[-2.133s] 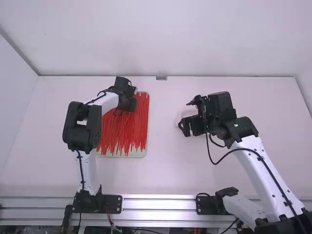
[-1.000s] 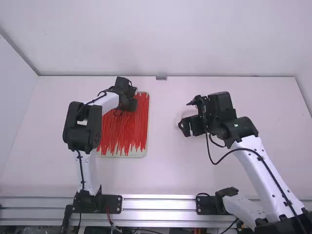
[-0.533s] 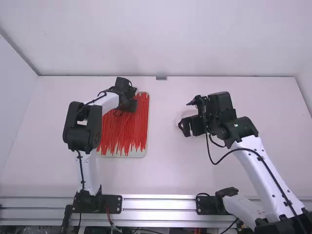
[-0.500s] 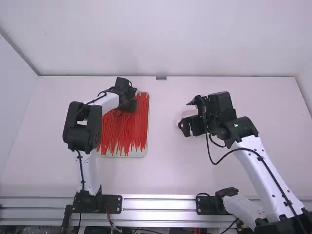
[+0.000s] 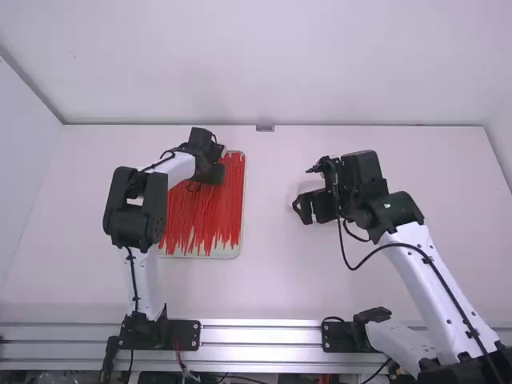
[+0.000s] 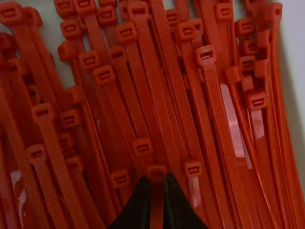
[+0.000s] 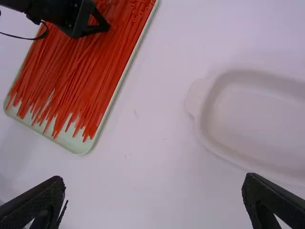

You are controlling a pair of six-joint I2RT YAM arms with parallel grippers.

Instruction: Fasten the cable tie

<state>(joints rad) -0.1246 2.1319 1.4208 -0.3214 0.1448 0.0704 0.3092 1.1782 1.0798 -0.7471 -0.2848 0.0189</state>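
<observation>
A heap of red cable ties point(image 5: 204, 210) lies on a pale tray point(image 5: 237, 251) at the left of the table. My left gripper point(image 5: 211, 169) is down at the far end of the heap. In the left wrist view its fingers point(image 6: 138, 206) are shut on one red cable tie point(image 6: 156, 172), just below the tie's square head, among many other heads. My right gripper point(image 5: 313, 208) hangs open above the table right of the tray, with nothing between its fingertips point(image 7: 37, 199). From the right wrist view the tray of ties point(image 7: 76, 71) and the left gripper point(image 7: 71, 16) show farther off.
A white oval dish point(image 7: 257, 119) sits on the table under the right arm, right of the tray. Bare white tabletop point(image 5: 280, 256) lies between tray and dish. Walls bound the table at the back and on the left.
</observation>
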